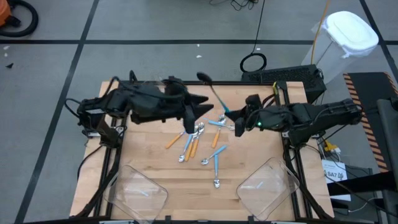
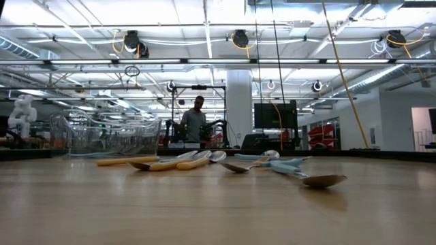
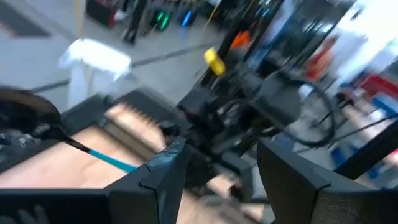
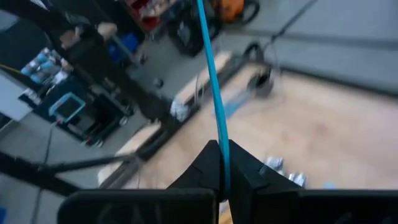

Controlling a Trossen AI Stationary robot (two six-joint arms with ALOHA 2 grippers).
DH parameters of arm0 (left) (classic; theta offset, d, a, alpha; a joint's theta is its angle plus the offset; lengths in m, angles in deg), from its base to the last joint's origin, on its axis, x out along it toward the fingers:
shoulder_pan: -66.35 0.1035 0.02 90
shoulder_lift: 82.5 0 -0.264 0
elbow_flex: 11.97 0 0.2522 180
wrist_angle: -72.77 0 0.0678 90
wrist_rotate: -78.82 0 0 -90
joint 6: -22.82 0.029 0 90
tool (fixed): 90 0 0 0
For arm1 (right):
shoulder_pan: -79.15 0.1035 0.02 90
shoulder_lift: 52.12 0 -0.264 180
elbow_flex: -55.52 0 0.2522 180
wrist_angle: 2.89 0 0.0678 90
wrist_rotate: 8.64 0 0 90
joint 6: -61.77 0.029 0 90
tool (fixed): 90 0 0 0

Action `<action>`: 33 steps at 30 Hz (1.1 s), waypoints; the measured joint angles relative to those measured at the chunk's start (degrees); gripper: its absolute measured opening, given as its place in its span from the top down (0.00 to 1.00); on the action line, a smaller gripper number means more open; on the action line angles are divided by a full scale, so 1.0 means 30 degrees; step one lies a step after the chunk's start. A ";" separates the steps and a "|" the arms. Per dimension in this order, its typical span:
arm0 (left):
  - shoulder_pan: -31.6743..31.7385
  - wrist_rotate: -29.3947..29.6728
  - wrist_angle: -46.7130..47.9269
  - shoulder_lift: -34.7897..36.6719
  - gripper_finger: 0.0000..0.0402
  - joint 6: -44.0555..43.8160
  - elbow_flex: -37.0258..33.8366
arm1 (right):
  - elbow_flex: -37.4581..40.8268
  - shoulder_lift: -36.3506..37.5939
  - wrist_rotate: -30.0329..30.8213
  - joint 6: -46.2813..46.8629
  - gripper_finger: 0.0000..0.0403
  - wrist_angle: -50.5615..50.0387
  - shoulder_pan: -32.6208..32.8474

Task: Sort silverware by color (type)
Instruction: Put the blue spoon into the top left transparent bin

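The right gripper (image 4: 219,177) has its fingers pinched tight on a blue-handled black spoon (image 1: 213,93), gripping the handle end so the bowl sticks up, lifted off the table, probably so it can go to a bin. The left gripper (image 1: 200,111) hangs spread open, empty, beside the raised spoon, likely lining up to take it. The rest of the silverware, orange and blue handles, lies scattered mid-table on the wooden tabletop (image 1: 149,155). Two clear bins (image 1: 140,190) sit at the near edge. A person (image 2: 194,121) stands far back in the workshop.
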 joint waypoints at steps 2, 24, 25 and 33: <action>0.0040 0.0119 -0.1293 0.0069 0.51 0.0621 0.0000 | -0.0756 -0.0043 0.0796 -0.1296 1.00 0.0065 0.0007; 0.1938 0.2191 -0.5204 -0.1020 0.51 0.3014 -0.0063 | -0.2590 -0.0116 0.0876 -0.9241 1.00 0.3570 -0.0160; 0.1928 0.2181 -0.5547 -0.1141 0.51 0.3011 -0.0028 | -0.2590 -0.0116 0.0859 -0.9242 1.00 0.3583 -0.0160; 0.1877 0.3048 -0.5800 -0.1603 0.51 0.3094 -0.0048 | -0.2583 -0.0127 0.0904 -1.0539 1.00 0.4722 -0.0423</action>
